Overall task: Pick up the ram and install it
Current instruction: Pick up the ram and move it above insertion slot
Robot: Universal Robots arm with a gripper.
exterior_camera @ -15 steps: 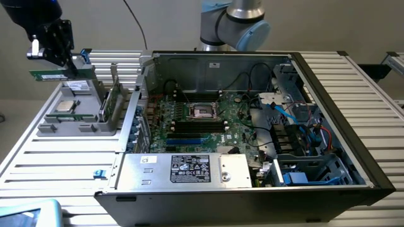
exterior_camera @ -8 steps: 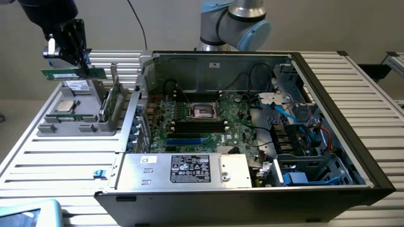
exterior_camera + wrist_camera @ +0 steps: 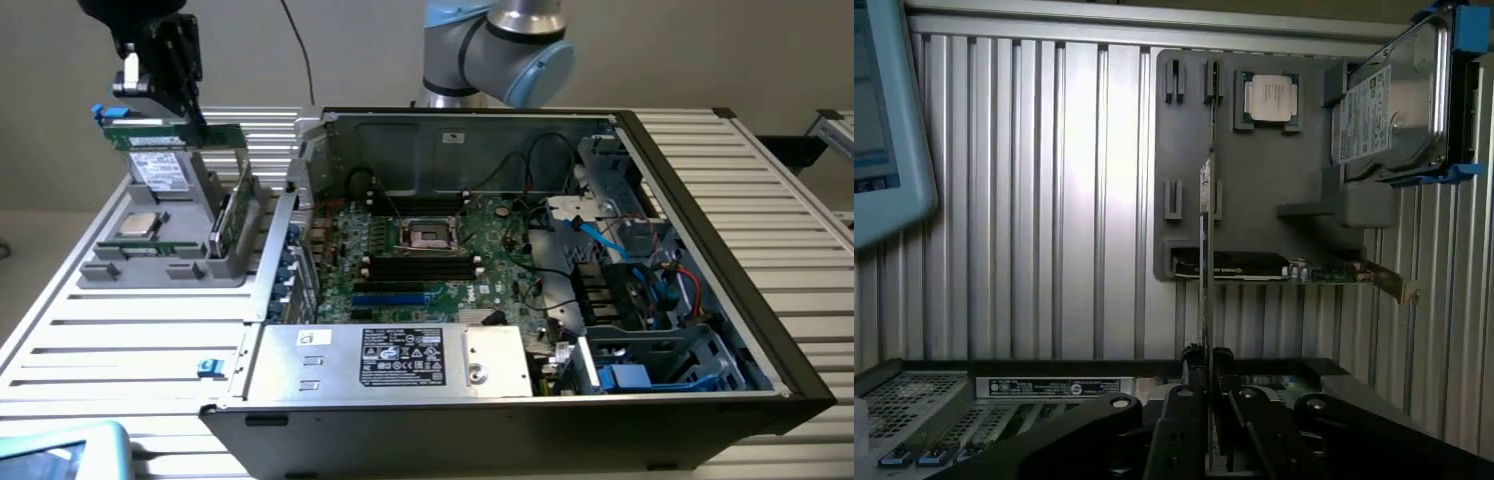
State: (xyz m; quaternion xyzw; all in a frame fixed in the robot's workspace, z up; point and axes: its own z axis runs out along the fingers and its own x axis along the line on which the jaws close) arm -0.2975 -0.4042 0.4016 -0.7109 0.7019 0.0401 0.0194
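While the gripper [image 3: 163,118] hangs above the grey tray [image 3: 134,268], its fingers are clamped on the ram [image 3: 211,133]; the open computer case [image 3: 441,150] stands beside that tray.

Open computer case [image 3: 454,150] beside grey tray [image 3: 147,268] (holding processor [image 3: 138,224], drive [image 3: 160,170])

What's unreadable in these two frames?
1. Wrist view: ram is edge-on; chips and label hidden.
2. Exterior view: gripper covers its grip on the ram.
3. Exterior view: motherboard slots, latch state too small.
4. Wrist view: drive label text too small.
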